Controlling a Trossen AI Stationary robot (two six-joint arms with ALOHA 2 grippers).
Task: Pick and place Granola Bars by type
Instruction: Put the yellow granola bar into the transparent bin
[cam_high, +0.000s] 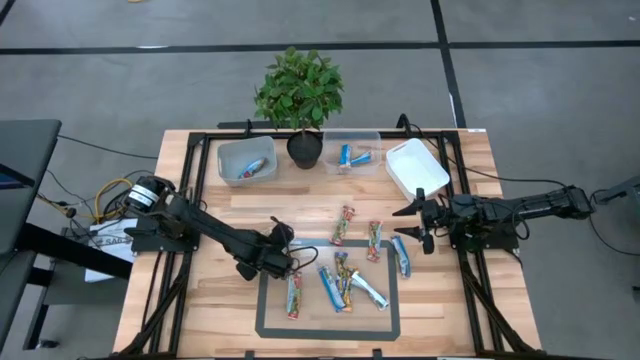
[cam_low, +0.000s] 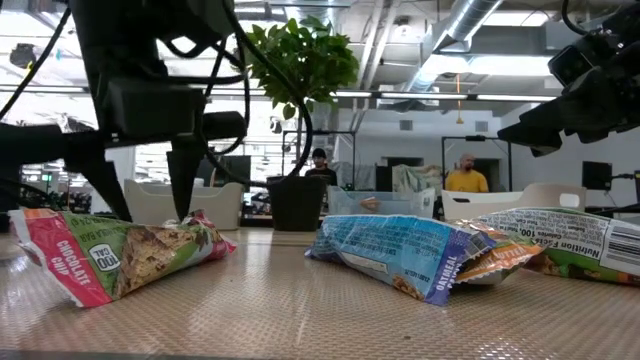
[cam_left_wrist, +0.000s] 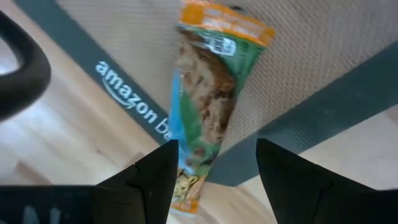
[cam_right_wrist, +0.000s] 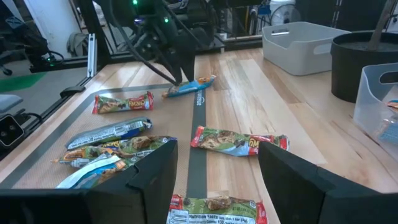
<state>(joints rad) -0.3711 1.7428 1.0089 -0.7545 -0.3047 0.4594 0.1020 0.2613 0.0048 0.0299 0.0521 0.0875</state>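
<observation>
Several granola bars lie flat on the grey mat (cam_high: 262, 300) and on the wood just beyond it. One green, blue and orange bar (cam_left_wrist: 208, 93) lies across the mat's far left corner, also seen from the right wrist (cam_right_wrist: 189, 87). My left gripper (cam_left_wrist: 214, 152) is open and points down over it, with one finger on each side of the bar's near end. In the low view my left gripper (cam_low: 145, 190) stands behind a red and green bar (cam_low: 120, 255). My right gripper (cam_high: 415, 222) is open and hovers above the table's right side, near a blue bar (cam_high: 400, 255).
Along the far edge stand a tub (cam_high: 247, 160) with a blue bar in it, a potted plant (cam_high: 300, 95), a clear tub (cam_high: 352, 153) holding blue bars and a white tub (cam_high: 415, 167). Loose bars crowd the mat's middle (cam_high: 345, 282). People show in the room behind the table.
</observation>
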